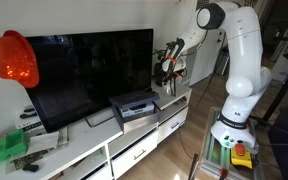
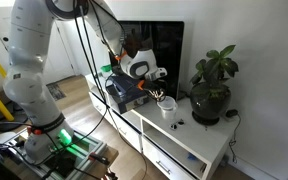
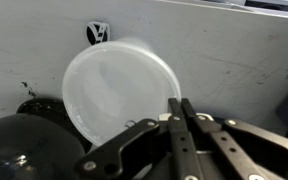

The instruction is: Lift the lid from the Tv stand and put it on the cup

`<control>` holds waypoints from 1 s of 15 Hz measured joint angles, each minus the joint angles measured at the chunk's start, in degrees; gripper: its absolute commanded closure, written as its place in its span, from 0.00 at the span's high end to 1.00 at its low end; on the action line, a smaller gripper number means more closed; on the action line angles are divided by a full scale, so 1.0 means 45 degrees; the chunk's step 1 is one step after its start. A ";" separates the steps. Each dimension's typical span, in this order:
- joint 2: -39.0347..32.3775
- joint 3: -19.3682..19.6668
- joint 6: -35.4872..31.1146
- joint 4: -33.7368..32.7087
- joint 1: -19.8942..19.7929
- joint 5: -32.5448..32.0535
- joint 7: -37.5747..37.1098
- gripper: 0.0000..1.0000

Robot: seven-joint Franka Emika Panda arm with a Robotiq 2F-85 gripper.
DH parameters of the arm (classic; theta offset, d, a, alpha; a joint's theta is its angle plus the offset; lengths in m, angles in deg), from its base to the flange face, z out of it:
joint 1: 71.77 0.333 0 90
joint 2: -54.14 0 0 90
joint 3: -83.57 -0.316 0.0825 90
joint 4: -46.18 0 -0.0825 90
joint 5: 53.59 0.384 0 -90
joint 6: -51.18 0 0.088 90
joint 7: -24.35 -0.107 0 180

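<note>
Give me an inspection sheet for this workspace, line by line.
Surface: white Tv stand, glossy top, partly bare.
Job's things: lid held off the stand; cup upright on the stand, uncovered.
Clutter: TV, dark box, green item, potted plant.
Grippers: gripper shut on the lid's rim.
Cables: black cables hang beside the arm.
Surroundings: white wall with socket; wood floor.

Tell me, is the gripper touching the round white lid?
Yes. In the wrist view the gripper, shut, overlaps the rim of the lid. The second exterior view shows the fingers closed on the rim.
</note>
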 measured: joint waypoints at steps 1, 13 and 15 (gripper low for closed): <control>-0.0235 -0.0006 0.0017 -0.0232 -0.0036 0.0018 -0.0004 0.02; -0.1240 -0.0004 0.1271 -0.1810 -0.0168 0.0084 -0.0370 0.02; -0.1251 -0.0003 0.1497 -0.1904 -0.0184 0.0184 -0.0399 0.02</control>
